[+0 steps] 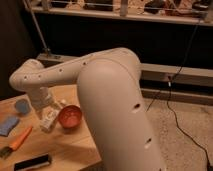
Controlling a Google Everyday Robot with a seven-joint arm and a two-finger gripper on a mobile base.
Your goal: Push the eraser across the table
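The eraser (32, 162), a flat black block with a pale lower edge, lies at the front left of the wooden table (65, 145). My white arm reaches in from the right and bends down at the far left. My gripper (47, 112) hangs at the end of it, well above the table beside a small white object (50, 121) and just left of the orange bowl (70, 116). The gripper is well behind the eraser and apart from it.
A blue spongy pad (7, 125) and a round blue-grey object (21, 106) lie at the left. An orange-handled brush (17, 141) lies behind the eraser. My arm's bulk (115, 110) covers the table's right part. Cables run over the floor at the right.
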